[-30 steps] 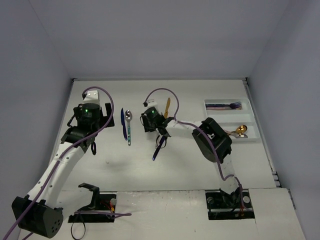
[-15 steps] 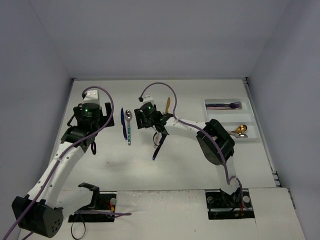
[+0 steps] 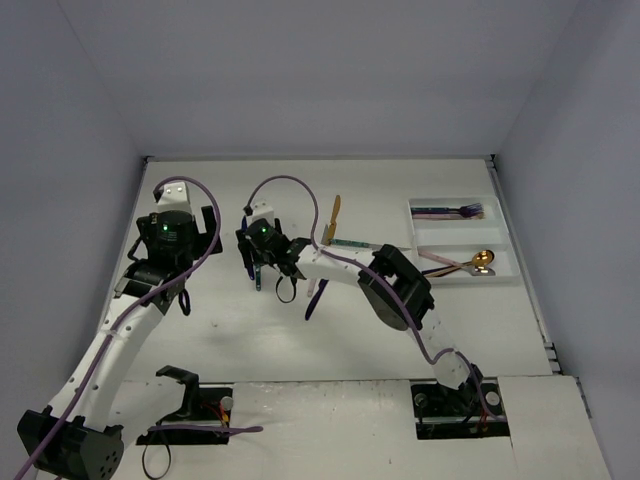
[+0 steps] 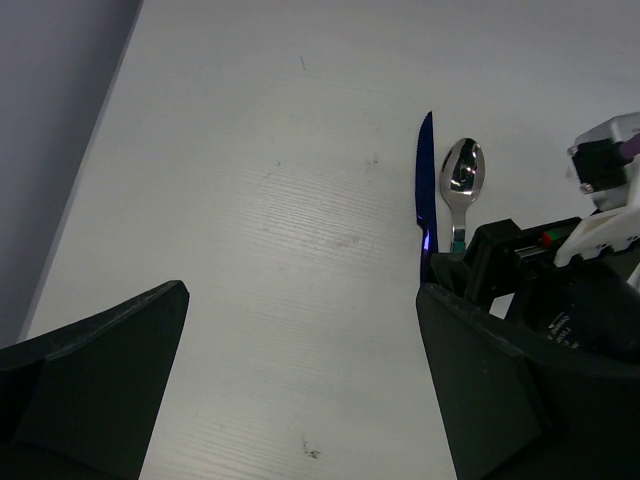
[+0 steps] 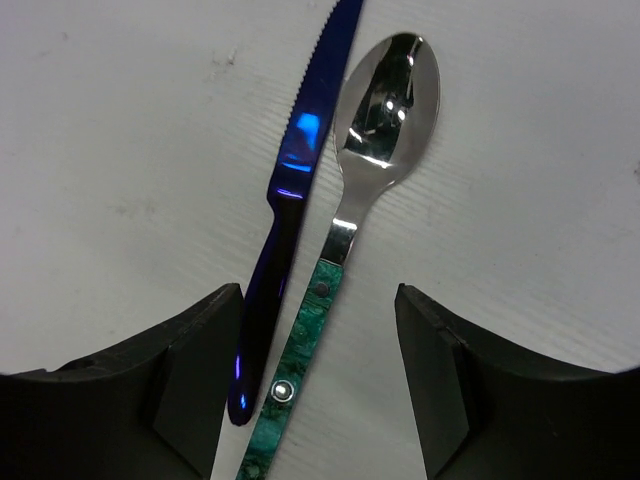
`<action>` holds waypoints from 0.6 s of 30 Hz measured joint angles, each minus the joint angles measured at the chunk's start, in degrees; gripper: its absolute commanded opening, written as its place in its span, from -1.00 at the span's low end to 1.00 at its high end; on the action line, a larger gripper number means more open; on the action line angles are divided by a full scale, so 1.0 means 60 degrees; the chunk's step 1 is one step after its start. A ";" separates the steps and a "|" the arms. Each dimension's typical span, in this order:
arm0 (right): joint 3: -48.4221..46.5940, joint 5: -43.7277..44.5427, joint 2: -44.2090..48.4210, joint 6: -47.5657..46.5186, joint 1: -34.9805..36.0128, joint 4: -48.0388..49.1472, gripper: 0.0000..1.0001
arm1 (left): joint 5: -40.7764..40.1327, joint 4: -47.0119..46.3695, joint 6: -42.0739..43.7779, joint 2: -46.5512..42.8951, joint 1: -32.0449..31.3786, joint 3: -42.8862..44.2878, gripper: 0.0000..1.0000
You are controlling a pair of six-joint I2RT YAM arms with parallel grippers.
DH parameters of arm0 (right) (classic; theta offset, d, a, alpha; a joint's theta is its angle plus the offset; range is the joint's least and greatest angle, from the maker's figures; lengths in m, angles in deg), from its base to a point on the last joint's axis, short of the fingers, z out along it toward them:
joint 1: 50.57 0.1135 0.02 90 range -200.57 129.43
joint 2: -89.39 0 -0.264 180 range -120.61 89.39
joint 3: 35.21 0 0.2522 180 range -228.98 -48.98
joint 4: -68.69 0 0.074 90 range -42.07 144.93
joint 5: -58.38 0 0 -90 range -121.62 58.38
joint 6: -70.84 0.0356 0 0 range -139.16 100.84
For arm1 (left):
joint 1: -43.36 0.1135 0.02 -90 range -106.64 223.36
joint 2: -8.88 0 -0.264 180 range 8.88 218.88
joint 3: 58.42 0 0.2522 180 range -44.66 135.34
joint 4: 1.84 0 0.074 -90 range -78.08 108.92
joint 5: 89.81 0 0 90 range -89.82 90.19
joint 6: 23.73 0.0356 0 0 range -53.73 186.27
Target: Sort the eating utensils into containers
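Observation:
A dark blue knife [image 5: 300, 150] and a silver spoon with a teal handle [image 5: 385, 100] lie side by side on the table. My right gripper [image 5: 318, 300] hovers open over their handles. The spoon handle sits between its fingers and the knife handle lies against the left finger [image 5: 200, 340]. In the top view this gripper [image 3: 262, 245] covers most of both utensils. My left gripper [image 4: 302, 300] stands wide open over bare table, left of the knife [image 4: 424, 185]. The white containers tray [image 3: 500, 235] sits at the right, holding a purple fork [image 3: 455, 211] and a gold spoon [image 3: 480, 262].
A gold utensil [image 3: 335, 213] lies behind the right arm. A slim teal-handled utensil [image 3: 365, 244] lies between it and the tray. A dark blue utensil [image 3: 316, 298] lies in front of the right arm. Grey walls enclose the table.
My right arm swung left from above the dark blue utensil to over the knife and spoon, with its jaws opening wider. That uncovered the teal-handled utensil. The left gripper barely shifted.

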 measured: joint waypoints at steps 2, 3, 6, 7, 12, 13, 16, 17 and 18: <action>-0.0017 0.0310 -0.0234 0.0081 0.0056 -0.0013 0.11 | -0.0059 -0.0009 -0.0004 -0.0002 0.0000 0.0000 0.95; -0.0017 0.0466 -0.0314 0.0115 0.0069 -0.0030 0.09 | -0.0076 -0.0009 -0.0004 -0.0001 0.0000 0.0000 0.95; -0.0020 0.0868 -0.0463 0.0199 0.0072 -0.0039 0.03 | -0.0105 -0.0009 -0.0004 0.0001 0.0000 0.0000 0.95; -0.0020 0.0961 -0.0481 0.0235 0.0072 -0.0028 0.01 | -0.0102 -0.0012 -0.0004 0.0001 0.0000 0.0000 0.95; -0.0020 0.1189 -0.0519 0.0353 0.0070 0.0033 -0.14 | -0.0102 -0.0012 -0.0004 0.0005 0.0000 0.0000 0.95; -0.0016 0.1213 -0.0520 0.0373 0.0062 0.0037 -0.17 | -0.0102 -0.0013 -0.0004 0.0005 0.0000 0.0000 0.95; 0.0051 0.1223 -0.0520 0.0438 0.0014 0.0156 -0.46 | -0.0098 -0.0016 -0.0003 0.0005 0.0000 0.0000 0.95; 0.0129 0.1193 -0.0519 0.0520 -0.0018 0.0273 -0.55 | -0.0098 -0.0016 0.0000 0.0005 0.0000 0.0000 0.95; 0.0225 0.1222 -0.0509 0.0552 -0.0055 0.0418 -0.64 | -0.0098 -0.0016 0.0000 0.0005 0.0000 0.0000 0.95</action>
